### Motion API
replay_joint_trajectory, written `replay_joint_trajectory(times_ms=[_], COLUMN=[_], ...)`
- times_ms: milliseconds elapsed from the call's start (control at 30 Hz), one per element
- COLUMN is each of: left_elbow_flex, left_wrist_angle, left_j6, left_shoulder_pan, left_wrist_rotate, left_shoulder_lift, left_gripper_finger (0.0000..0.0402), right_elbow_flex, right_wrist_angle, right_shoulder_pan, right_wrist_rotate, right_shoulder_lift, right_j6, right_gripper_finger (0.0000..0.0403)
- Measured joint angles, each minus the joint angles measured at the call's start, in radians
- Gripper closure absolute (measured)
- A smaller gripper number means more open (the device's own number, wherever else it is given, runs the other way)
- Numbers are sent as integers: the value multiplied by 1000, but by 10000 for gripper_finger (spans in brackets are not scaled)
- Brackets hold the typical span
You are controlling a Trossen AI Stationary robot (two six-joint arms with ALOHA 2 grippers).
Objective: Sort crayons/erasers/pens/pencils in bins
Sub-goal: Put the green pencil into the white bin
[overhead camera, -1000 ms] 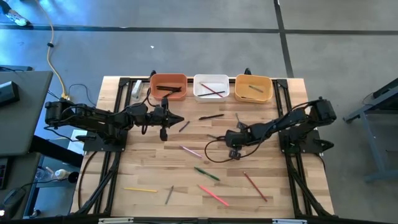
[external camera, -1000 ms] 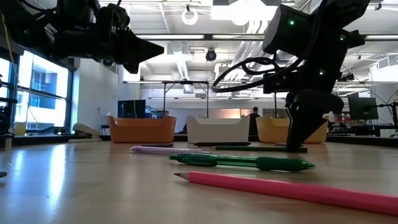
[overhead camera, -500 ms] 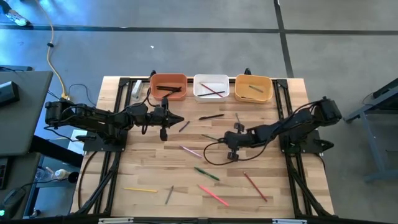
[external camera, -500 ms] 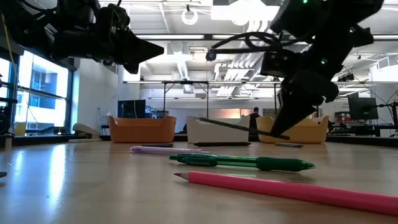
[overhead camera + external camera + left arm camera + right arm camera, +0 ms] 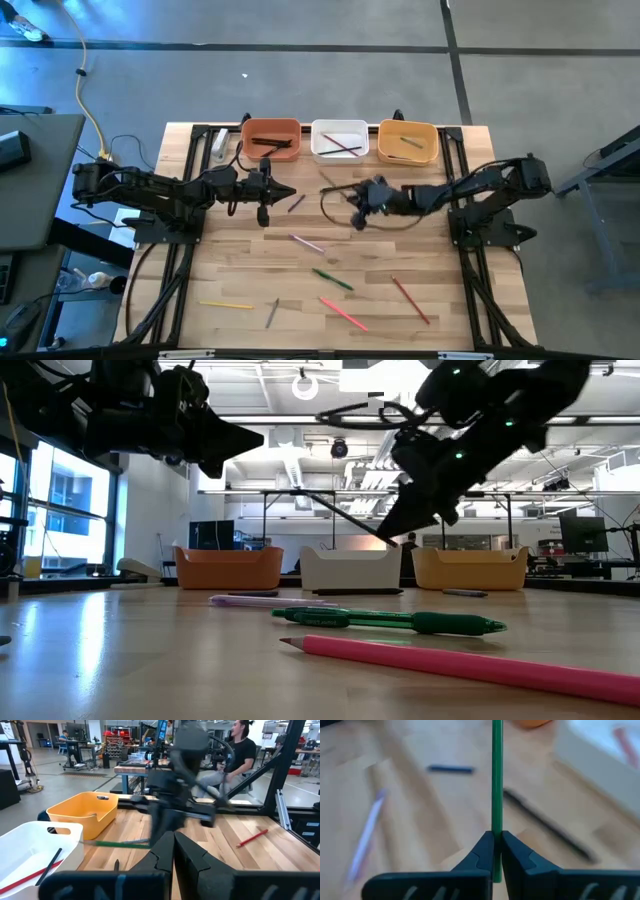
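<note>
The right gripper (image 5: 358,205) is being held raised above mid-table, arm stretched toward the bins, fingers clenched on a thin green pencil (image 5: 496,780) that is sticking out forward. The left gripper (image 5: 288,192) is being kept clenched and empty in front of the terracotta bin (image 5: 270,137). Below the raised gripper, a dark pen (image 5: 547,831) and a lilac stick (image 5: 366,840) are lying on the table (image 5: 220,260). The white bin (image 5: 339,140) and yellow bin (image 5: 407,142) are standing beyond.

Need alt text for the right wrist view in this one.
The right gripper is shut on a thin green pencil that sticks straight out past its fingers, above the blurred wooden table; other sticks lie scattered below.
</note>
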Motion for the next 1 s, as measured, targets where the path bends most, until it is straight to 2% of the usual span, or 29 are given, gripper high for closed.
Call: replay_joint_trajectory(times_ms=[267, 467, 733, 833, 1000], left_elbow_flex=[0, 0, 0, 0, 0], left_wrist_angle=[1, 2, 3, 2, 3], left_j6=[0, 0, 0, 1, 9], left_shoulder_pan=[0, 0, 0, 0, 0], left_wrist_rotate=[0, -1, -1, -1, -2], left_shoulder_lift=[0, 0, 0, 0, 0], left_gripper_finger=[401, 401, 401, 401, 401], right_elbow_flex=[183, 430, 711, 755, 766], right_wrist_angle=[-161, -416, -724, -796, -809], right_shoulder_pan=[-219, -371, -441, -450, -474], right_wrist_rotate=[2, 2, -83, -83, -102], right_shoulder_lift=[17, 150, 381, 418, 427], right_j6=[-176, -298, -429, -448, -485], right_gripper_finger=[398, 398, 398, 398, 398])
